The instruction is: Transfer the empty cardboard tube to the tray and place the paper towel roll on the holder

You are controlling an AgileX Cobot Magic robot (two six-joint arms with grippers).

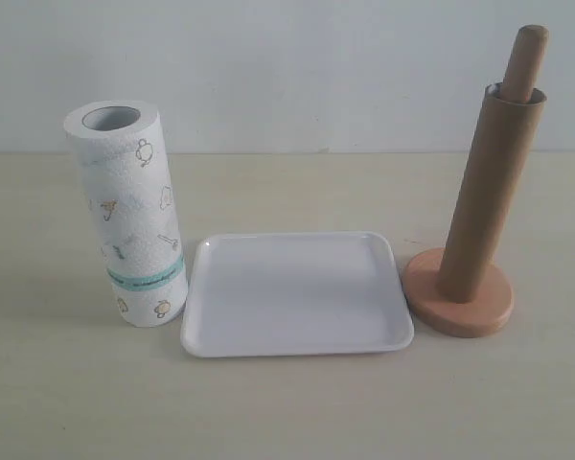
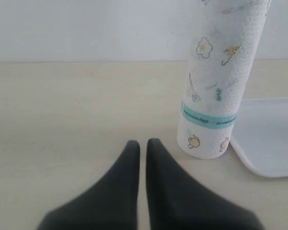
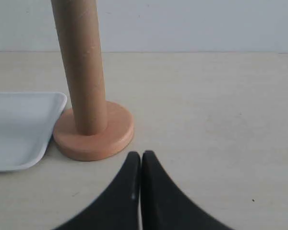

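Left gripper tips together, empty, well above the table, short of the paper towel roll; right gripper likewise closed on nothing, facing the holder; empty cardboard tube sleeved over the dowel, so likely it lifts off first; roll upright just beside the tray; tray bare, between roll and holder.
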